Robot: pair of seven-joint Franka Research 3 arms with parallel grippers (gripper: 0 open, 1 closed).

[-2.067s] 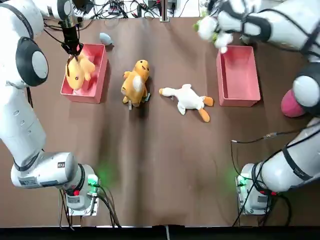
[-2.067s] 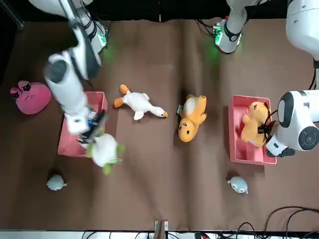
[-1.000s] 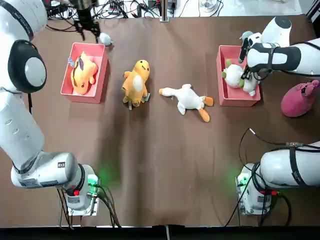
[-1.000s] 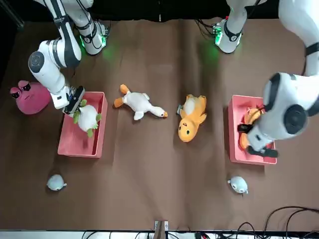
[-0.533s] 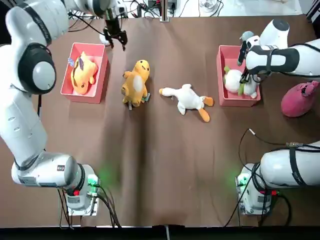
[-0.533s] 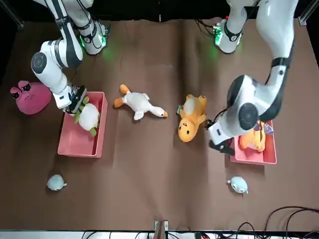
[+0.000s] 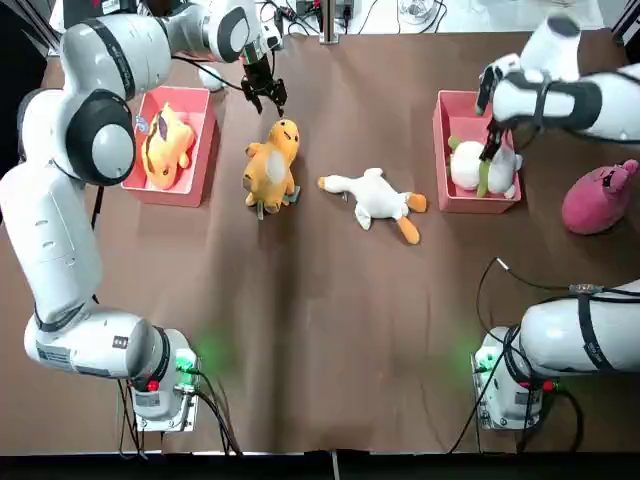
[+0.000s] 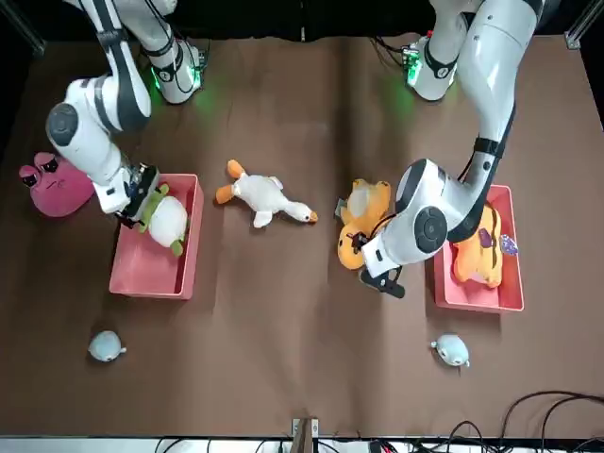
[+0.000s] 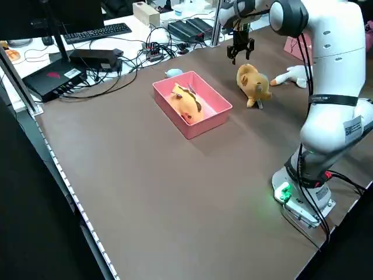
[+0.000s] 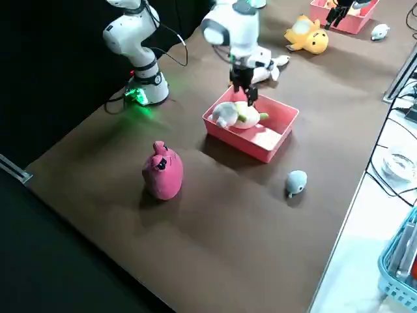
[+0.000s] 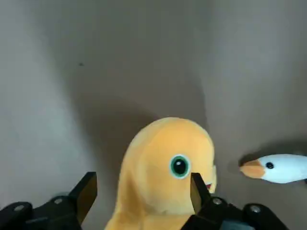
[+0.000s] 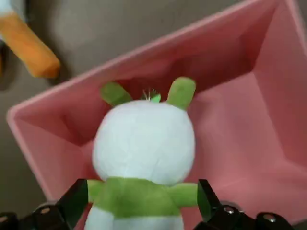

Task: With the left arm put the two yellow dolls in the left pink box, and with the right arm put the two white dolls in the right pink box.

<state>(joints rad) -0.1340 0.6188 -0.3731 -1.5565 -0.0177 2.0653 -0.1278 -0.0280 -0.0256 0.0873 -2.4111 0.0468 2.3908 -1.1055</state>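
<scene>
One yellow doll (image 7: 165, 140) lies in the left pink box (image 7: 135, 186). The other yellow doll (image 7: 272, 162) lies on the table just right of that box. My left gripper (image 7: 266, 96) hovers open above this doll's head (image 11: 168, 163), one finger on each side and neither touching it. A white doll with green ears (image 7: 470, 165) rests in the right pink box (image 7: 480, 115). My right gripper (image 7: 491, 146) hangs open right over this white doll (image 12: 144, 143). The second white doll, a goose (image 7: 375, 197), lies on the table between the boxes.
A pink round plush (image 7: 595, 200) sits right of the right box. A small grey-blue toy (image 7: 210, 75) lies behind the left box, and another small grey toy (image 8: 106, 346) lies beyond the right box. Cables run along the far table edge.
My left gripper let go of the first yellow doll in the left box and moved right to above the second. My right gripper brought the white doll down into the right box and opened.
</scene>
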